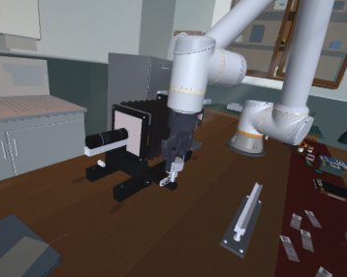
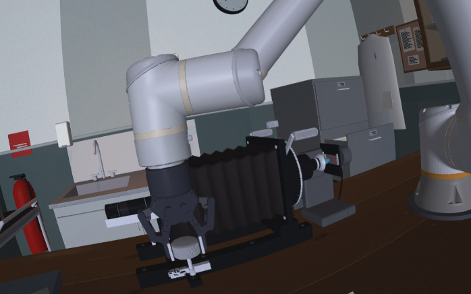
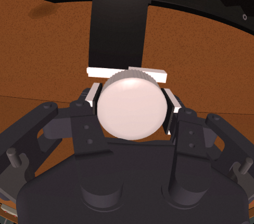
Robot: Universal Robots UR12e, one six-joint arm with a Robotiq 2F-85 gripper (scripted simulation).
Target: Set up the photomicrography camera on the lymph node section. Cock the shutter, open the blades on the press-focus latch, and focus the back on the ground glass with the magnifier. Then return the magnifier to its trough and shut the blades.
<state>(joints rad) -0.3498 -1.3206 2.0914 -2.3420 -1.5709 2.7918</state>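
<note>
The rear of the black bellows camera (image 2: 244,186) is partly hidden behind my arm, and its pale ground glass (image 1: 128,130) faces the left of the bench. A black magnifier (image 1: 106,138) rests on a white ledge against that glass. The camera sits on a black rail (image 2: 226,252) on the brown bench. A white knurled focus knob (image 3: 132,106) stands on a thin stem at the rail's near side, above a small white plate (image 2: 186,271). My gripper (image 2: 185,245) reaches straight down over the knob, closed around the focus knob.
Behind the camera stand a grey microscope stand (image 2: 321,183) and grey cabinets (image 2: 325,106). A grey trough (image 1: 244,218) lies empty on the bench to the right, with several glass slides (image 1: 301,232) on a red mat beyond it. My arm's base (image 1: 252,130) stands further back.
</note>
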